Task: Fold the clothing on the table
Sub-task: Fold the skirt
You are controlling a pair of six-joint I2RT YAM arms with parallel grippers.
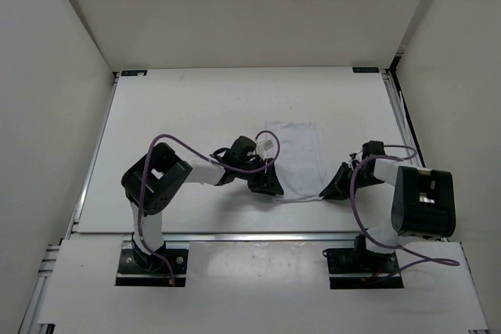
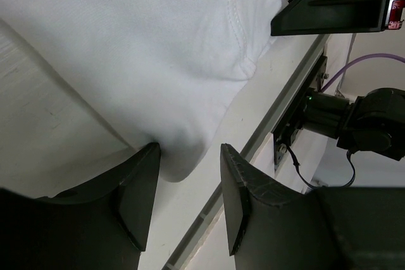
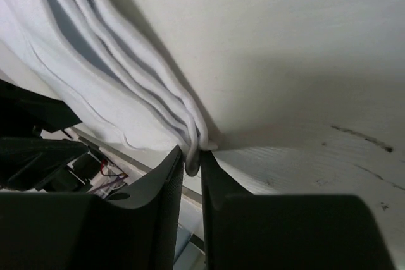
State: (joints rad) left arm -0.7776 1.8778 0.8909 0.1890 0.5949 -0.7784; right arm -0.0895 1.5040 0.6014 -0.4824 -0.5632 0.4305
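One clothing [image 1: 296, 158] lies on the table [image 1: 196, 99]. Right gripper [image 1: 325, 192] pinches its edge; left gripper [image 1: 274, 189] gapes around its corner.

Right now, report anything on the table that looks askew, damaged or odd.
Nothing damaged or spilled. The white clothing lies roughly straight on the table; only its near right corner is bunched in layers where the right fingers pinch it. The left fingers straddle the near left corner, not closed.

thin white clothing [image 1: 296, 158], folded into a narrow rectangle of several stacked layers, faint wrinkles, stitched hem along one side, lying flat slightly right of centre on the table [image 1: 196, 99], matte white tabletop, aluminium rail edges, black corner brackets
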